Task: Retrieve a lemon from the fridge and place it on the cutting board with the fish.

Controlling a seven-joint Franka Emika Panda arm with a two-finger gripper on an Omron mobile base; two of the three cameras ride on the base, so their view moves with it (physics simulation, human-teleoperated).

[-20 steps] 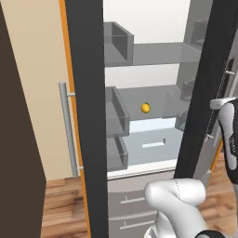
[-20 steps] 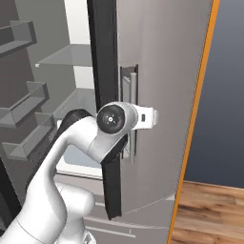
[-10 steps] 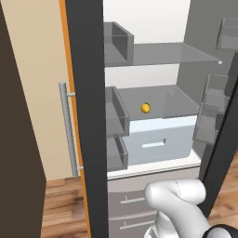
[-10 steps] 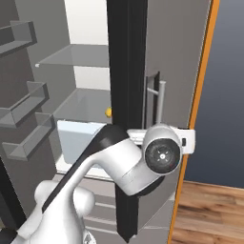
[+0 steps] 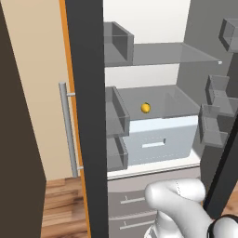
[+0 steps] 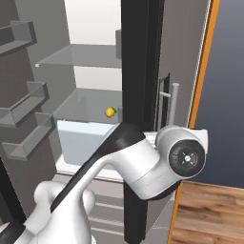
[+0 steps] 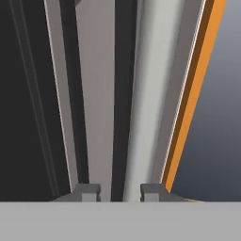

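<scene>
Swinging wider since a second ago, the fridge's right door now stands fully clear of the shelves and the lemon shows unobstructed.

From the hand camera, the hand (image 7: 117, 190) sits at the silver bar handle (image 7: 148, 103) of the fridge (image 5: 153, 56); its two dark fingertips (image 7: 87, 190) straddle the bar with a narrow gap, and whether they pinch it or have just let go cannot be told. The lemon (image 5: 145, 108) rests on the middle glass shelf (image 5: 153, 95), just above the white drawer (image 5: 160, 139), well apart from the hand. In the right base view the lemon (image 6: 110, 112) lies left of the dark door edge (image 6: 138, 95), beside which the arm's wrist reaches the handle (image 6: 172, 107).
</scene>
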